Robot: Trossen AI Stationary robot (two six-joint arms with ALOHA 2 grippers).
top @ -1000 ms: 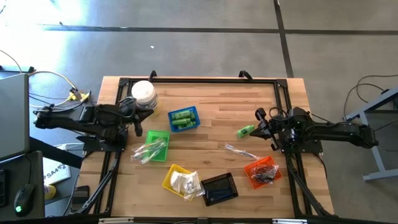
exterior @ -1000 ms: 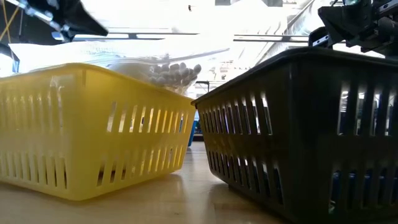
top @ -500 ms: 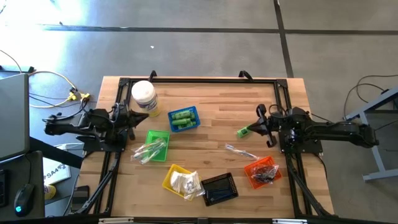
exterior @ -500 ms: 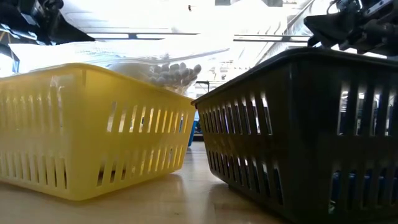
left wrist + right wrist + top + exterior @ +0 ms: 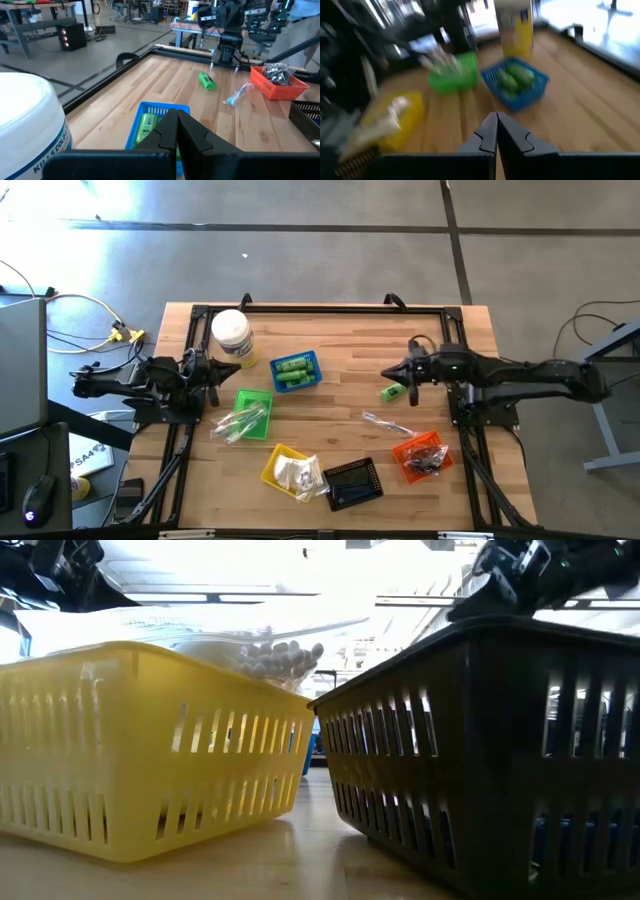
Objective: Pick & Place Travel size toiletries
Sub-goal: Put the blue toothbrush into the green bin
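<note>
A loose bright green bottle [image 5: 394,391] [image 5: 206,81] lies on its side on the bare wood right of centre. A clear sachet with a thin stick [image 5: 388,423] [image 5: 235,95] lies flat nearer the near edge. My right gripper [image 5: 386,373] [image 5: 496,122] is shut and hovers just on the far side of the loose bottle. My left gripper [image 5: 232,367] [image 5: 176,117] is shut at the table's left, beside the white-lidded jar [image 5: 231,335]. More green bottles lie in the blue basket [image 5: 296,371].
The green basket [image 5: 247,413] holds clear sachets, the yellow basket [image 5: 288,468] holds white packets, and the orange basket [image 5: 420,456] holds dark pieces. The black basket [image 5: 352,482] stands at the near edge. A black frame runs along the table's edges. Bare wood lies between the blue basket and the loose bottle.
My right arm has reached out from the right edge toward the table's left, and its shut gripper now stands beside the loose green bottle. My left arm has drawn back a little from the jar, then kept still. Nothing on the table has moved.
</note>
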